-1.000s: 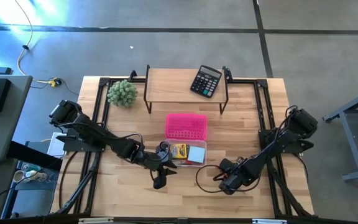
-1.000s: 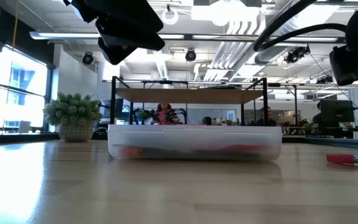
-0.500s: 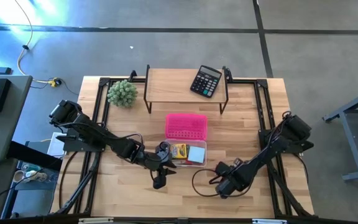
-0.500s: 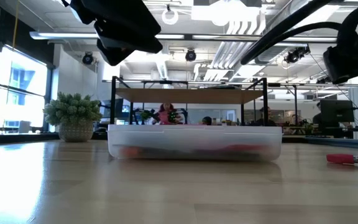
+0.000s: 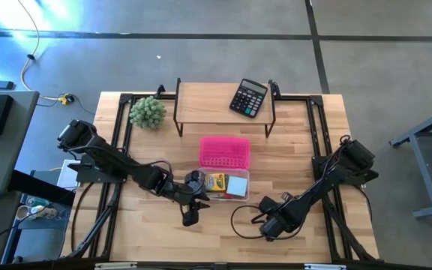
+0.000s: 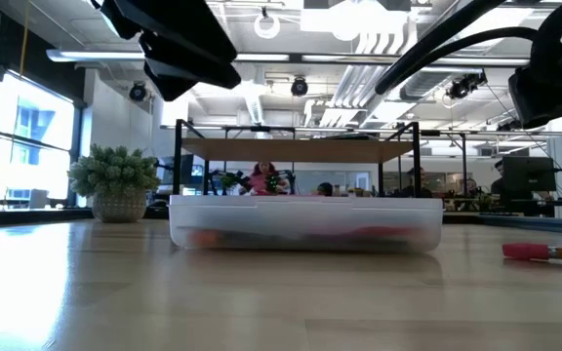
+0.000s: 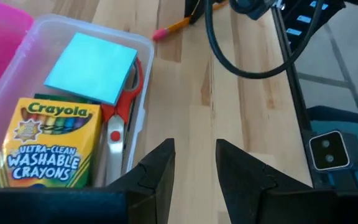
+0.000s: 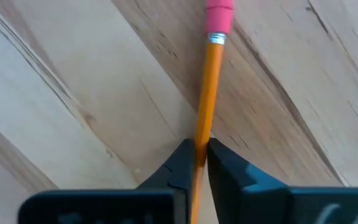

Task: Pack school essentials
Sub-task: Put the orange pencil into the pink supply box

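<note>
A clear plastic box [image 5: 228, 184] sits mid-table holding the yellow-green crayon box [image 7: 48, 146], the light-blue notepad [image 7: 92, 67] and the red-handled scissors [image 7: 120, 118]. My left gripper [image 7: 194, 158] is open and hovers just beside the box's near-left corner [image 5: 196, 187], touching nothing. My right gripper [image 8: 201, 152] [image 5: 267, 219] is low over the table, right of the box, shut on the orange pencil [image 8: 207, 93]. The pencil's pink eraser end [image 6: 521, 252] shows in the low view. The stick and the green eraser are not visible. My right gripper pinches the orange pencil's shaft [image 8: 202, 138] between its two fingertips. The fingers point down across the pencil, which runs on from them to the pink eraser end [image 8: 219, 12]. The pencil lies about level, close to the tabletop [image 6: 544, 253]; whether it touches the wood, I cannot tell.
The box's pink lid lies open at its far side. Behind it a wooden riser shelf [image 5: 208, 97] carries the black calculator [image 5: 247, 97]. The fuzzy green plant [image 5: 147, 112] stands at the far left. Bare wood lies along the near edge [image 5: 223, 244].
My right gripper has moved a little toward the table's left and near edge, closing, and the pencil has gone with it, its eraser end shifting left in the low view. My left gripper has drifted slightly toward the left.
</note>
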